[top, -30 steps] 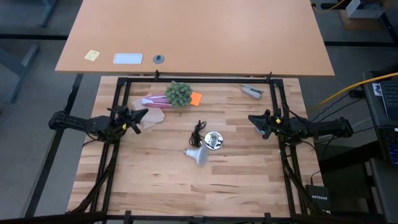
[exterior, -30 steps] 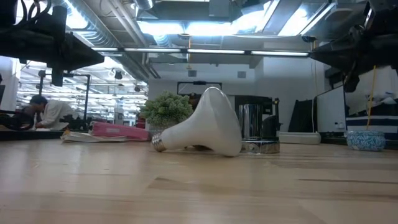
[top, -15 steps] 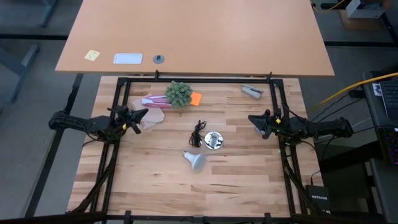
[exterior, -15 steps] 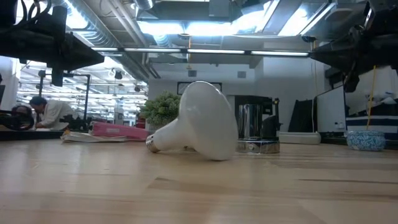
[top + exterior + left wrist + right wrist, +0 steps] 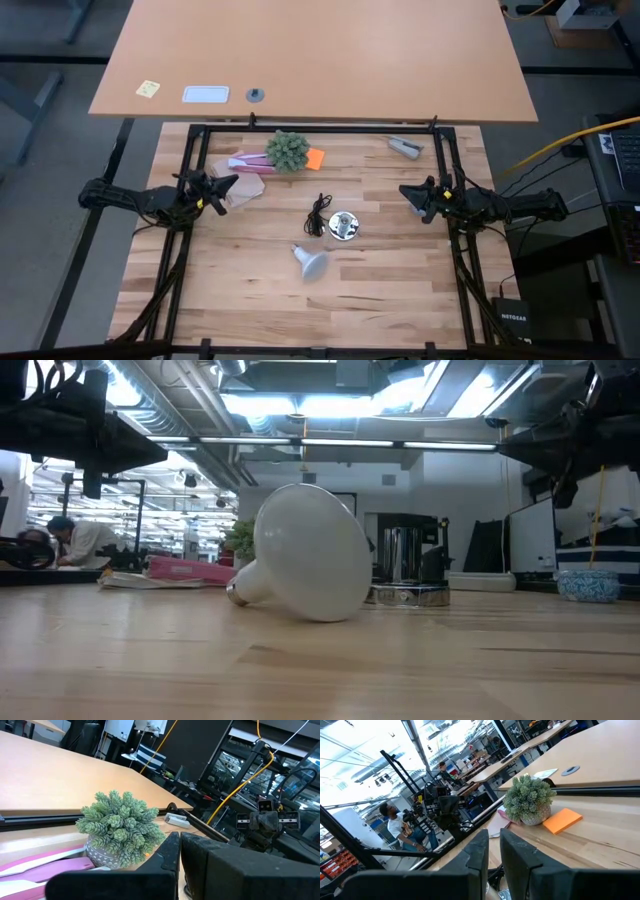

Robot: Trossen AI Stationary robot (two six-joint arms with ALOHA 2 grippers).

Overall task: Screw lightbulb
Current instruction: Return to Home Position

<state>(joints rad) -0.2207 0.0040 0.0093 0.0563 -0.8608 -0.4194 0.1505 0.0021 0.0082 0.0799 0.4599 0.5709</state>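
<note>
The frosted white cone-shaped lightbulb [image 5: 311, 262] has a grey metal screw base. The pale wooden plank table [image 5: 400, 290] is striped with lighter and darker boards. Just beside the bushy green potted plant [image 5: 288, 150], whose pot is grey, lie a bright orange paper pad [image 5: 315, 158] and a pink flat object [image 5: 245, 160].

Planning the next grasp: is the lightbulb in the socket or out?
Out. The lightbulb lies on its side on the table, apart from the socket disc.

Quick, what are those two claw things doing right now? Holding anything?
Left gripper: shut, holding nothing.
Right gripper: slightly open, holding nothing.
The small frosted white lightbulb with a grey metal screw base lies loose on the wooden table, apart from both.
</note>
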